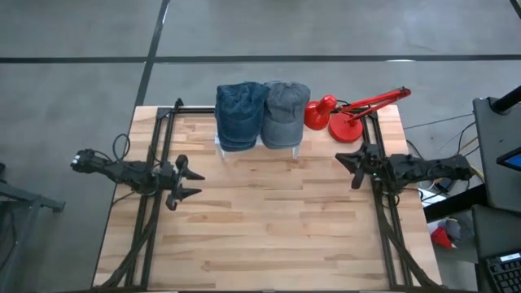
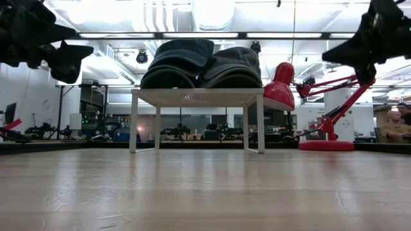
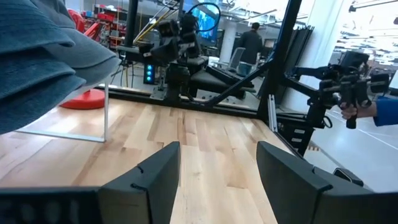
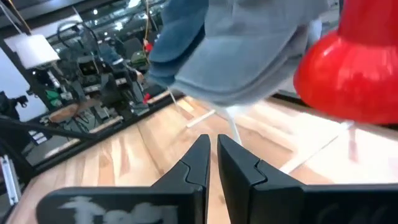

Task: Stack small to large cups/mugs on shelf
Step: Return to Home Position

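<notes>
Left claw spread, right claw pressed together (both by table edges, apart from shelf).

Tabletop open front and middle; shelf, cap stacks, red lamp block far edge

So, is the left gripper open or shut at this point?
Open: the left gripper has its fingers wide apart in its wrist view, with nothing held between them.

High view: straight down over the pale wooden plank table. Low view: table-level, facing the small white perforated-metal rack and red desk lamp, both shared overhead. Wrist views: low across the table, that rack close.
</notes>
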